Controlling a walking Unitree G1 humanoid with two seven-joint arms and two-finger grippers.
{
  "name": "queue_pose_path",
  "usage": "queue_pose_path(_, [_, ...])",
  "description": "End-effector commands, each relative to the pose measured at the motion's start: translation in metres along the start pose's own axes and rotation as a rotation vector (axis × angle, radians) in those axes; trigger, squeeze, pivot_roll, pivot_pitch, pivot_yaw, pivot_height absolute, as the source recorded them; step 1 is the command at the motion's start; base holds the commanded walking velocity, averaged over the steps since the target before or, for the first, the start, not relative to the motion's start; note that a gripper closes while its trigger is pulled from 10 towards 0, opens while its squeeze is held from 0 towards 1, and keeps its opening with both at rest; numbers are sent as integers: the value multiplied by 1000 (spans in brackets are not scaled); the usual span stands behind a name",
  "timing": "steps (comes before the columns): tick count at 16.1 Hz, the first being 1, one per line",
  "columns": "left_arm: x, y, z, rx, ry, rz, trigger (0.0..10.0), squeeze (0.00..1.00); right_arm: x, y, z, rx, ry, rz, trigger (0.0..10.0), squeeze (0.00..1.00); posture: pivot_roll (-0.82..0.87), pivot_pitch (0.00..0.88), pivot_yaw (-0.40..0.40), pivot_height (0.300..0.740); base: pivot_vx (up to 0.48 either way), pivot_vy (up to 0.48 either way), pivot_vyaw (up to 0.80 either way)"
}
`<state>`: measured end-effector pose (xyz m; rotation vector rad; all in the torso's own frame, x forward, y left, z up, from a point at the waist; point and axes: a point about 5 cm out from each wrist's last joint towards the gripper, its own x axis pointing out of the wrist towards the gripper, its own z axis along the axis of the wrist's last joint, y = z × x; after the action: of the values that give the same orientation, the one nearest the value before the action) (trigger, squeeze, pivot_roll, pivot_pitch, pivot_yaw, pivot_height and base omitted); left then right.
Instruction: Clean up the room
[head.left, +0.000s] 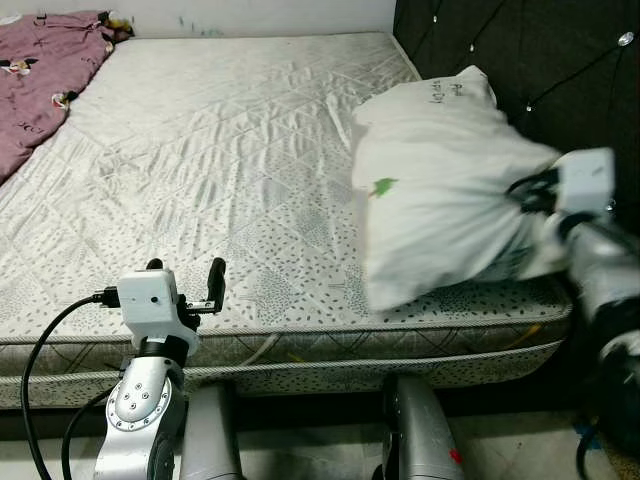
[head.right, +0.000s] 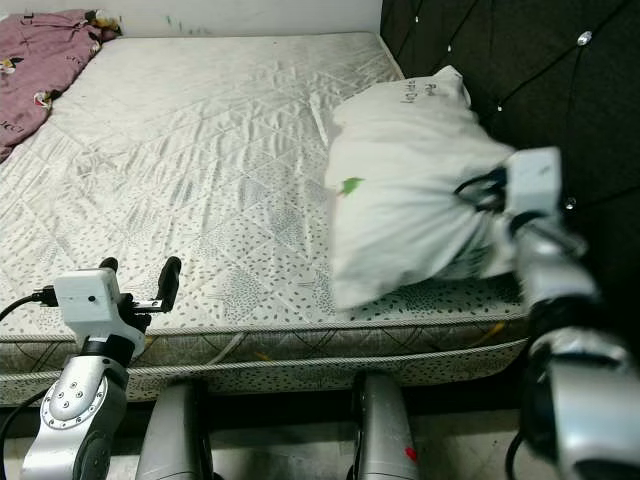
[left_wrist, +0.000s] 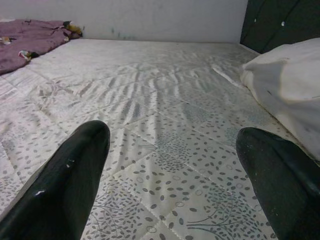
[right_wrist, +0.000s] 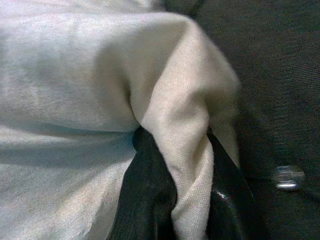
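A white pillow (head.left: 440, 180) with a small green mark lies at the right side of the bed, against the dark tufted headboard (head.left: 540, 60). My right gripper (right_wrist: 182, 200) is shut on a bunched corner of the pillow (right_wrist: 180, 145), with cloth pinched between its black fingers (right_wrist: 145, 200). Its wrist (head.left: 585, 185) sits at the pillow's right edge. My left gripper (head.left: 185, 275) stands open low at the bed's near edge, its fingers (left_wrist: 65, 185) wide apart over the patterned mattress (left_wrist: 165, 125), holding nothing.
A maroon blanket (head.left: 40, 70) is heaped at the far left corner of the bed. The mattress edge (head.left: 300, 345) runs across in front of me. My legs (head.left: 410, 430) stand on the floor below it.
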<state>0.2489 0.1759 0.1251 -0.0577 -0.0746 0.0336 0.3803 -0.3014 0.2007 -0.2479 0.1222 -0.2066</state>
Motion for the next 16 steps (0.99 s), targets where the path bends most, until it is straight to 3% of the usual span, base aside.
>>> queue_pose_path(1, [-1, 4, 1, 9, -5, 22, 10000, 0, 1, -23, 31, -2, -111, -108, 0, 0, 37, 49, -21, 517, 0, 0, 0])
queue_pose_path(4, [-3, 4, 1, 10, -5, 28, 10000, 0, -4, -50, 34, 1, -108, -227, 0, 0, 42, 51, -23, 517, 0, 0, 0])
queue_pose_path(7, [-5, 5, 0, 10, -1, 29, 10000, 0, -6, -54, 23, 34, -85, -238, 0, 0, 39, 55, -20, 517, 0, 0, 0])
queue_pose_path(8, [-5, 4, 0, 9, 0, 26, 10000, 0, -6, -47, 13, 36, -66, -214, 0, 0, 39, 55, -20, 517, 0, 0, 0])
queue_pose_path(9, [-5, 2, -1, 3, 3, 13, 10000, 0, -5, -26, -9, 59, -32, -137, 0, 0, 35, 58, -9, 517, 0, 0, 0])
queue_pose_path(11, [-6, 0, -1, 3, 7, 3, 10000, 0, -6, -4, -26, 59, -4, -78, 0, 0, 36, 59, -4, 517, 0, 0, 0])
queue_pose_path(14, [-4, 2, 0, 8, 7, 4, 10000, 0, -7, 14, -37, 62, 1, -39, 0, 0, 36, 59, -2, 517, 0, 0, 0])
queue_pose_path(15, [-4, 2, 0, 8, 6, 5, 10000, 0, -8, 18, -42, 66, 11, -41, 2549, 0, 38, 58, -4, 517, 0, 0, 0])
queue_pose_path(16, [-5, 2, -1, 8, 7, 6, 10000, 0, -9, 21, -46, 65, 23, -38, 9686, 0, 38, 58, -4, 517, 0, 0, 0])
